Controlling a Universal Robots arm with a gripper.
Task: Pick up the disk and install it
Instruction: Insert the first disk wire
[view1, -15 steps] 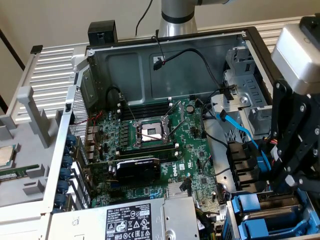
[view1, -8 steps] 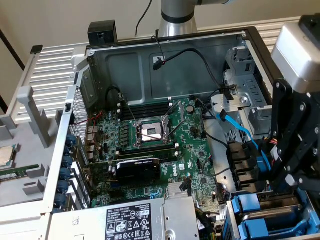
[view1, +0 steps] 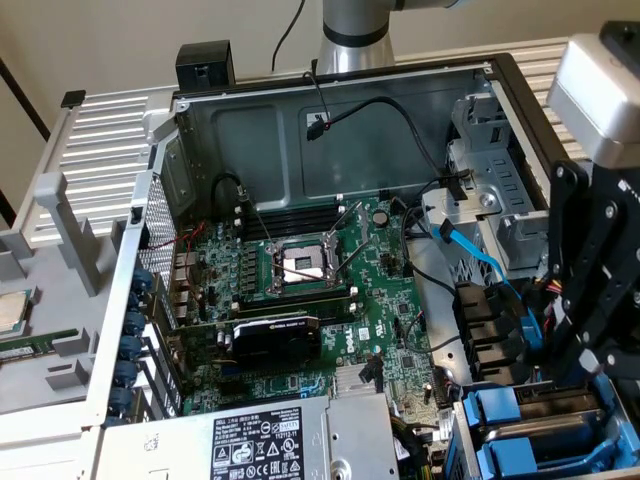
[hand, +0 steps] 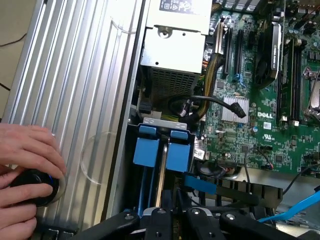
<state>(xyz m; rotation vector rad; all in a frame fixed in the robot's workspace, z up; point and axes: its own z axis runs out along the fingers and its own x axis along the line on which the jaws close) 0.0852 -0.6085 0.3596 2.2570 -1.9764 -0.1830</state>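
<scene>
Just above two blue-framed drives: end effector, grip undeterminable; blue cable close; hand on knob.

A ribbed silvery metal tabletop carries the open grey steel computer case. Beside the case lie a pale grey plastic fixture and a round black knob under a person's hand.

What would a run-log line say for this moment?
gripper: over disks | disks: two, blue-framed, side by side in bay | hand: on black knob
</scene>
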